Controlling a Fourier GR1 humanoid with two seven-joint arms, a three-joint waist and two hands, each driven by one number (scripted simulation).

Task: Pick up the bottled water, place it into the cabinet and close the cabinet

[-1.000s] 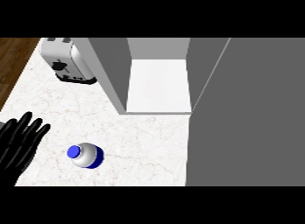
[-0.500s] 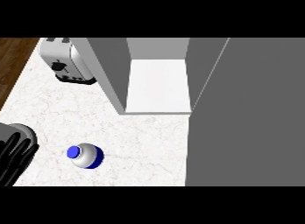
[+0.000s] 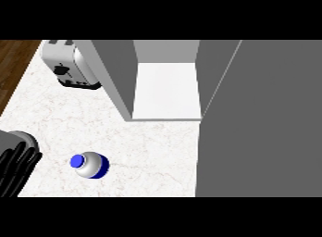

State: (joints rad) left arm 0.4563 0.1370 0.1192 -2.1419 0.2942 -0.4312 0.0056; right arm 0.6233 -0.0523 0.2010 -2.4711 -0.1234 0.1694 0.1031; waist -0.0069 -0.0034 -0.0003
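Left robot hand [image 3: 12,171] at the worktop's [image 3: 75,120] left edge, fingers still pointing forward and slightly curled, empty, left of the upright bottled water [image 3: 90,165] near the front edge: grasp not begun; cabinet [image 3: 165,90] open; right robot hand unseen.

I have just one view, from the robot's head, and it looks steeply down onto the white marble counter [image 3: 68,122]. The top of the picture is the far side: the toaster [image 3: 69,65] sits up there at the left, with the open cabinet [image 3: 165,88] beside it. The near edge is at the bottom. Nothing is shared, as I have no second view.
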